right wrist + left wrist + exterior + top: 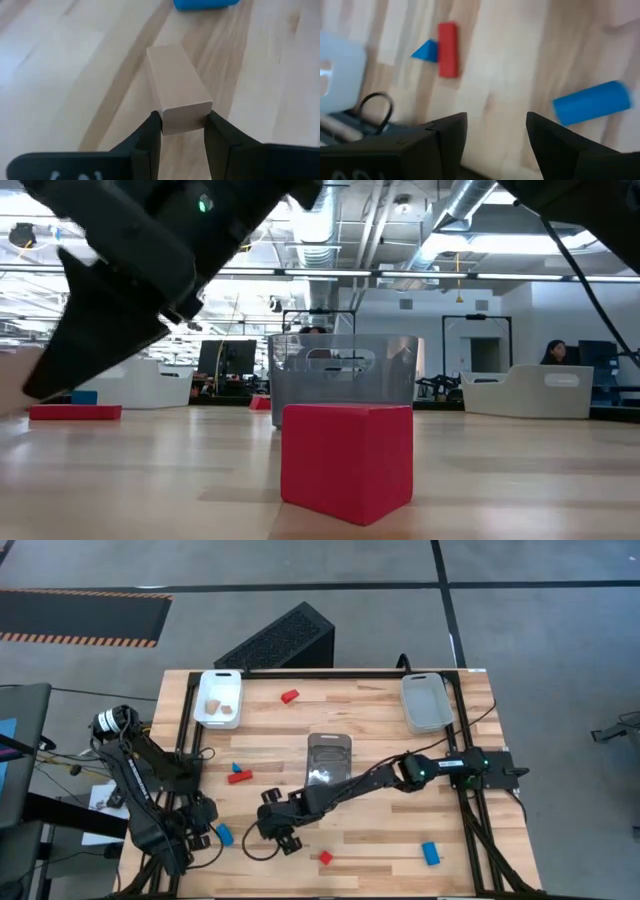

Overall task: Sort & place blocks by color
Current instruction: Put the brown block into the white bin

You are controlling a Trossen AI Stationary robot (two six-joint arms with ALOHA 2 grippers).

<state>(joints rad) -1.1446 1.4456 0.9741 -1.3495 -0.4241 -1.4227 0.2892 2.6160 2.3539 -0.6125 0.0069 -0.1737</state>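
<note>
A pale wooden table [380, 740] on a black frame stands on a grey floor, and the low view looks past it into a large workshop with ducts under the ceiling and a person seated far off at the right. Three trays sit along its middle and far side: a white tray [218, 698] at the far left holding two plain wood pieces, a grey tray [427, 702] at the far right, and a clear tray [328, 758] near the middle.

The right gripper [182, 131] reaches across to the near-left part of the table, and its two dark fingers are clamped on one end of a plain wood block [177, 88] (the block's far end juts forward over the boards, a blue piece just beyond it). The left gripper [496, 134] is moving at the near-left corner with its fingers parted and nothing between them; a blue cylinder [591, 102] lies close ahead of it, and a red bar [448, 49] with a blue wedge [426, 51] touching it lies farther off.

The other blocks are scattered: a red block [290, 696] on the far side by the white tray, a red cube [325, 858] at the near edge, and a blue block [431, 853] at the near right.
</note>
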